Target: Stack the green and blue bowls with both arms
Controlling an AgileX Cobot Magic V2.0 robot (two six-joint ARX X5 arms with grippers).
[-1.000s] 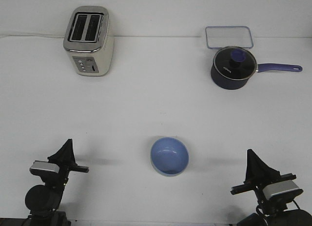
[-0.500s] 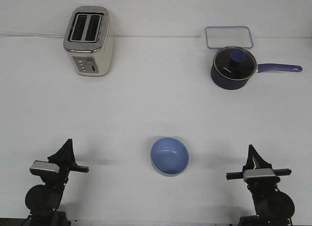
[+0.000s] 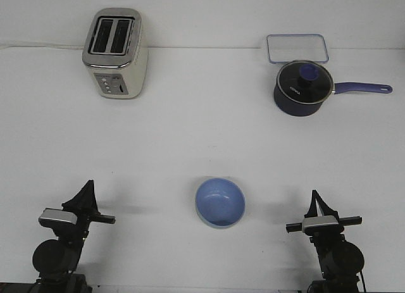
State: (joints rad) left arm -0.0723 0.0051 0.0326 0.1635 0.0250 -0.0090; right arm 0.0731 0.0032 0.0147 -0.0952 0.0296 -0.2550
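A: What's on the white table [image 3: 202, 147], biggest things first?

B: A cream toaster [image 3: 116, 52] at the far left, a dark saucepan [image 3: 302, 87] with a glass lid at the far right, and a clear lidded container [image 3: 297, 48] just behind the pan. None of that belongs to the job.

A: And the bowls?

B: The blue bowl [image 3: 219, 202] sits near the front, about midway between the two arms, touched by neither. A pale rim shows under its near edge; I judge that to be the green bowl [image 3: 220, 225] nested beneath, so the stack looks made.

A: The grippers?

B: The left gripper [image 3: 85, 190] points up at the near left, the right gripper [image 3: 315, 201] likewise at the near right. Each shows as a single dark point, so the fingers look together, holding nothing.

A: Which step, then?

B: Parking the arms, I'd say. The next move calls for little: keep both clear of the bowls
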